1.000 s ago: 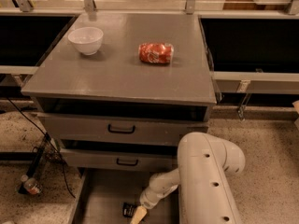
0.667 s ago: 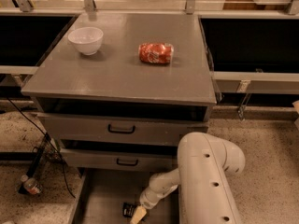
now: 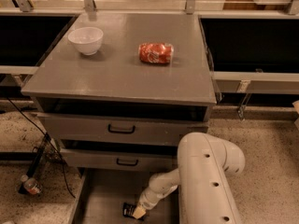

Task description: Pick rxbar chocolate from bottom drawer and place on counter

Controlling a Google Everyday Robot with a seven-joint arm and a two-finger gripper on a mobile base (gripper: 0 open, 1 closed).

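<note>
- The pincer (image 3: 138, 213) is found low inside the bottom drawer (image 3: 100, 199), near the lower edge of the camera view, at the end of a slim white forearm.
- Whether the pincer is clenched or released cannot be told; its tan tip is seen right against the rxbar chocolate (image 3: 127, 210).
- The rxbar chocolate, a small dark wrapper, is observed lying on the grey floor of the bottom drawer, just to the left of the pincer tip as seen by the camera.
- The bottom drawer is seen standing open below the cabinet front, with a low side wall visible on its left.
- The bulky white arm housing (image 3: 205, 181) is noted to the right of the drawer, covering part of it.
- Two grey drawers with black handles, the upper (image 3: 121, 129) and the lower (image 3: 127, 161), are recorded above the bottom drawer, each slightly open.
- On the counter (image 3: 121, 73), a white bowl (image 3: 86, 40) is seen upright at the back left, and a red can (image 3: 155, 53) is seen lying on its side near the middle, well apart from the bowl.
- A speckled floor (image 3: 266, 139) is noted around the cabinet, with dark cables on the left.
</note>
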